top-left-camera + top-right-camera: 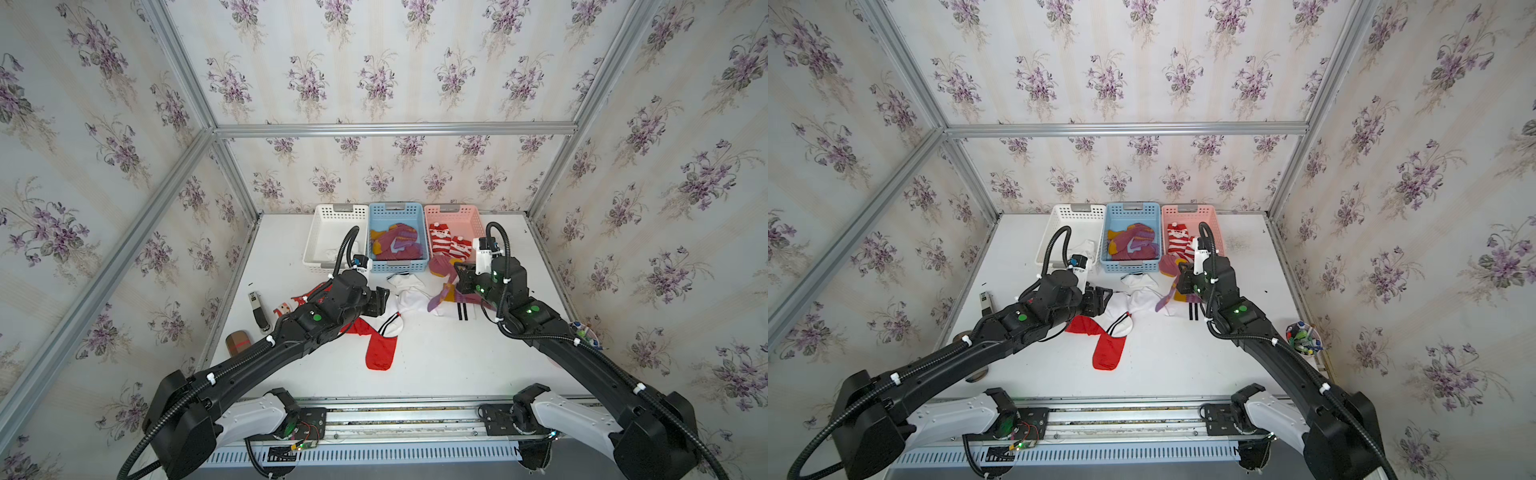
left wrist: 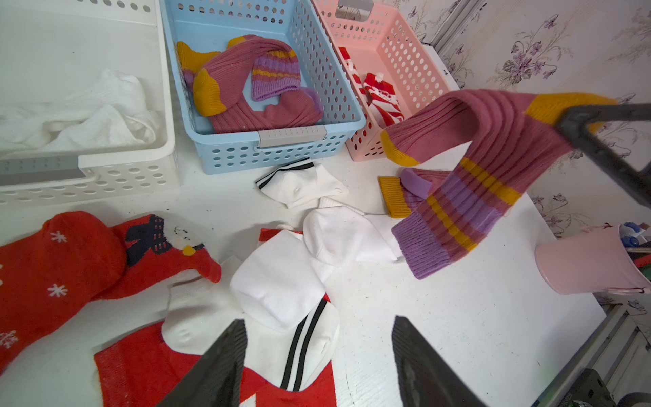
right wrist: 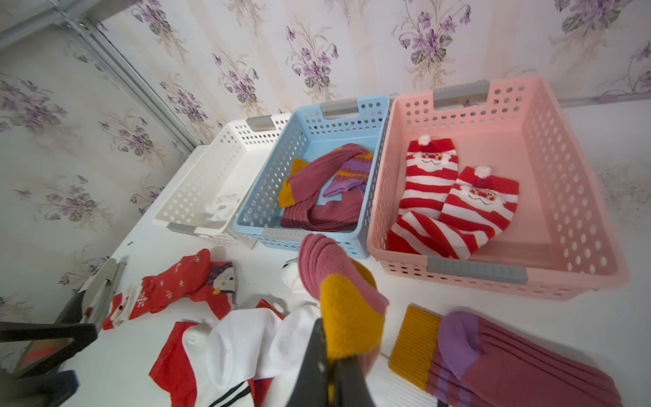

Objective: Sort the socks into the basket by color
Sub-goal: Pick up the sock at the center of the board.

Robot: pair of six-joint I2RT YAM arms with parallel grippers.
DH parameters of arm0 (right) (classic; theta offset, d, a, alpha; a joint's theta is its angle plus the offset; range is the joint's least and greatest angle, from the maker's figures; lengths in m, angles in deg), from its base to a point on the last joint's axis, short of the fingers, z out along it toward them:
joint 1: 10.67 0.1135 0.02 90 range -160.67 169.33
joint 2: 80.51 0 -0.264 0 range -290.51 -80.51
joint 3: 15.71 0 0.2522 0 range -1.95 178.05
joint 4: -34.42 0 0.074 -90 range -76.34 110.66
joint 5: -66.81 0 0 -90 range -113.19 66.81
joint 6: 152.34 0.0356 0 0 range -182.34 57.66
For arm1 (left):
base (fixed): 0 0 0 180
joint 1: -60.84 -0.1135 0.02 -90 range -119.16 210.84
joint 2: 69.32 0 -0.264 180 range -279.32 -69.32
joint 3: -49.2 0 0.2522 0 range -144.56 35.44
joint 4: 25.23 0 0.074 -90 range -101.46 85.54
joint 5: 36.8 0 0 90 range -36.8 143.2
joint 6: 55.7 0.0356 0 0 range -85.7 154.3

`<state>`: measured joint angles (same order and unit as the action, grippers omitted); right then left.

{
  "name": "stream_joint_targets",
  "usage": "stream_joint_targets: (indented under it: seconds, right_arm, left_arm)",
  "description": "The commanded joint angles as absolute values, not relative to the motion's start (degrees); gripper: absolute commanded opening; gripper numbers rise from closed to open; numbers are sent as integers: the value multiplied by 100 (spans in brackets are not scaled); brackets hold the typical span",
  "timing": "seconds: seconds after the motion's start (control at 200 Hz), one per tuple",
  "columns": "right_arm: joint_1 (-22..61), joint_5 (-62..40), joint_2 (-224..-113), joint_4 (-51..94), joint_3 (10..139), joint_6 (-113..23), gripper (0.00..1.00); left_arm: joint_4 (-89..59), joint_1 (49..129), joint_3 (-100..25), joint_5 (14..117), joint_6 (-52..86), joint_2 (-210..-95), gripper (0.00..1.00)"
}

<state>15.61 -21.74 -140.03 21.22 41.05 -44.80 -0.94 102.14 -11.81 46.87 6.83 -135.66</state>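
Observation:
My right gripper (image 3: 329,352) is shut on the mustard heel of a maroon sock (image 2: 493,148), which hangs above the table in front of the pink basket (image 1: 453,210). A second maroon sock (image 3: 510,366) lies flat beneath it. My left gripper (image 2: 318,322) is open well above a white sock with black stripes (image 2: 306,349), which lies over a red sock (image 1: 380,349). More white socks (image 1: 409,297) are heaped mid-table. The blue basket (image 1: 399,208) holds maroon socks, the pink one Santa socks (image 3: 454,197), and the white basket (image 1: 316,232) a white sock (image 2: 88,112).
Red snowflake socks (image 2: 53,267) lie left of the pile. A stapler (image 1: 259,311) and a brown object (image 1: 237,343) sit near the table's left edge. A pink cup of pens (image 1: 1304,336) stands at the right edge. The baskets line the back wall.

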Motion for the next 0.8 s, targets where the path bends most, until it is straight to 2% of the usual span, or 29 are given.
stream_joint_targets:
  seconds: [0.0,0.39,0.794]
  right_arm:
    - [1624,-1952,-13787,2002,4229,-4555,0]
    - [1686,-1854,-13580,2031,4572,-4617,1]
    - [1684,-1593,-14237,2623,5194,-4634,1]
  left_arm:
    - [-149,10228,-1174,4652,661,-13516,67]
    - [-148,10263,-1110,4624,661,-13383,68]
    - [-127,10340,-1082,4595,644,-13301,69]
